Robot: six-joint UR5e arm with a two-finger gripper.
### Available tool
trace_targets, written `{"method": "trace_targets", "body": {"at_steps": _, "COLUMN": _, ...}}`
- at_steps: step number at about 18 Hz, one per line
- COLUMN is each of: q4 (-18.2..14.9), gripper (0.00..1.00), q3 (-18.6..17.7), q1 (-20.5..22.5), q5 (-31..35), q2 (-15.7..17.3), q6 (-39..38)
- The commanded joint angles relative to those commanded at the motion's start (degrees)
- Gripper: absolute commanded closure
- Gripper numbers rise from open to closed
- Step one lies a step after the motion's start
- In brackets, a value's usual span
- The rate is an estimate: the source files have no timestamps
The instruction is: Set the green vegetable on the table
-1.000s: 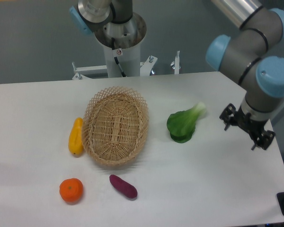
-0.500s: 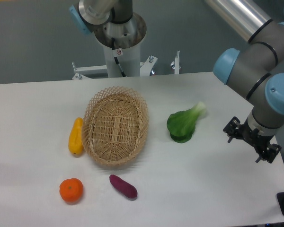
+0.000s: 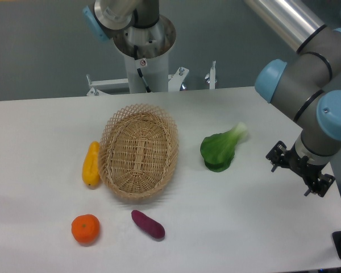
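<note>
Arm bent low at right, gripper (image 3: 299,177) apart and empty, green vegetable (image 3: 220,149) on table (image 3: 40,131)

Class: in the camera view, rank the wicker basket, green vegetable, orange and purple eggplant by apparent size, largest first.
1. wicker basket
2. green vegetable
3. orange and purple eggplant: too alike to rank; the eggplant is longer, the orange rounder.
</note>
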Motion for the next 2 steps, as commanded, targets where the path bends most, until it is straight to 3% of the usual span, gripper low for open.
{"method": "trace_targets", "body": {"at_steps": 2, "q4": 0.0, "gripper": 0.00, "q3": -0.1, "q1": 0.0, "q5": -0.1, "q2": 0.0, "q6": 0.0}}
